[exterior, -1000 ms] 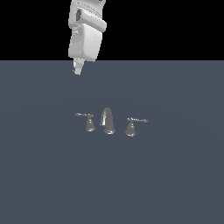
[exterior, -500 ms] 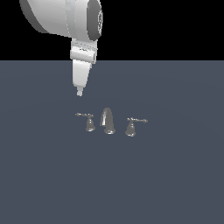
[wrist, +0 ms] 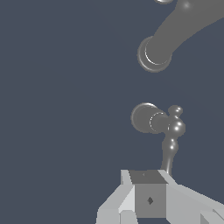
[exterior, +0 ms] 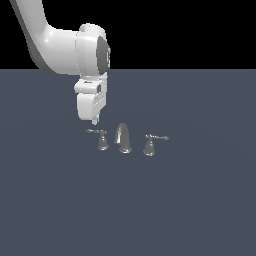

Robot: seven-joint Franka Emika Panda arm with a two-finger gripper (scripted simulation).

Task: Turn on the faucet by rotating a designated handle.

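Tool [exterior: 96, 120] above handle [exterior: 101, 139], lever tip hidden behind fingertips, finger spread unclear, spout [wrist: 175, 30] cropped.

Fingers [wrist: 148, 192] at handle [wrist: 168, 131] lever tip, spout [wrist: 175, 30] beyond.

Item count, exterior view:

- Arm [exterior: 55, 47]: one, white.
- Gripper [exterior: 95, 119]: one.
- Faucet [exterior: 125, 140]: one three-piece set.
- Spout [exterior: 122, 137]: one, arched.
- Lever handles: two. One handle [exterior: 101, 138] has its lever pointing toward the exterior view's left; the other handle [exterior: 150, 144] has its lever pointing toward the exterior view's right.
- Surface [exterior: 200, 200]: one, grey-blue.

Item count, wrist view: one gripper, one full handle, one spout, and the edge of one further silver piece at the frame border.
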